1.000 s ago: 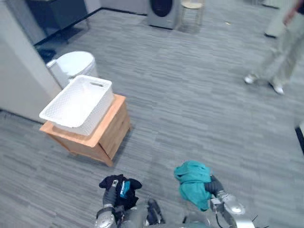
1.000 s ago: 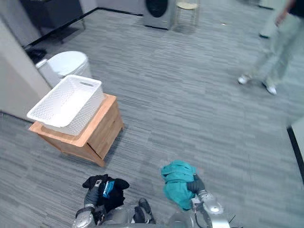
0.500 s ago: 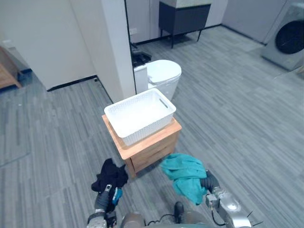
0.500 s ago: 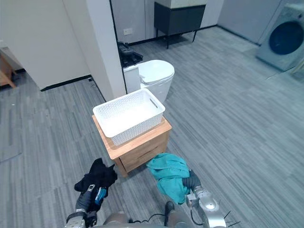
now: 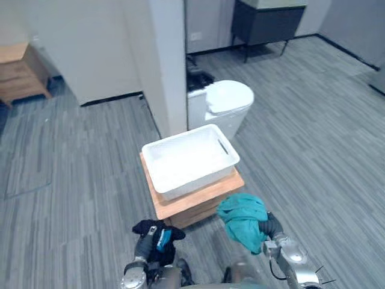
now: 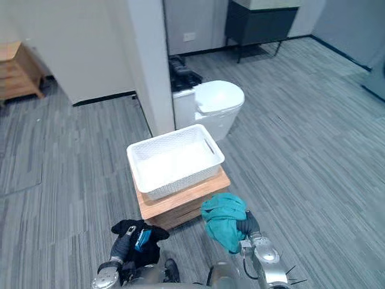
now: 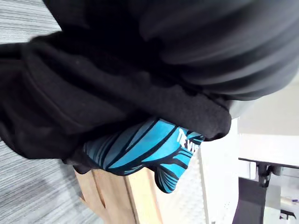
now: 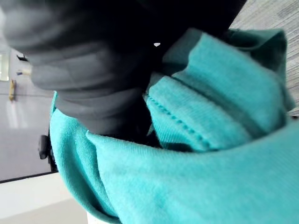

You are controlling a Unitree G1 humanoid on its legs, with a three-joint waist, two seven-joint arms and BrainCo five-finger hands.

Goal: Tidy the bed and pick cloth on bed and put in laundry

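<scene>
Two cloths are in hand, none in the basket yet. Grey plank floor [image 5: 72, 180] all around. White pillar [image 5: 168, 66] at 12 o'clock of the scene. Low wooden stand [image 5: 180, 211] at centre with the white laundry basket [image 5: 195, 182] sitting on top, long side turned slightly; it looks empty. White toilet, lid down [image 5: 228, 99], at 1 o'clock of the basket, against the pillar.

Teal cloth [image 5: 242, 218] hangs bunched at 5 o'clock of the basket, just beside the stand's near corner and off the floor. Black cloth [image 5: 162, 232] with a blue striped patch sits at 7 o'clock of the basket, lower and a bit further from it.

Step, as I read it: carry both to the basket and drop them in. To do it well, close in until both hands clear the near rim, lift above the wall and let go over the middle, not over the edge. The teal cloth trails down, so raise it enough that the tail does not catch the rim or drag the light basket off the stand. Release one hand at a time.

Left hand [image 5: 143, 247] at 7 o'clock: clenched on the black cloth, which covers most of its fingers. Right hand [image 5: 272, 227] at 5 o'clock: fingers buried in the teal cloth, gripping the bundle.
</scene>
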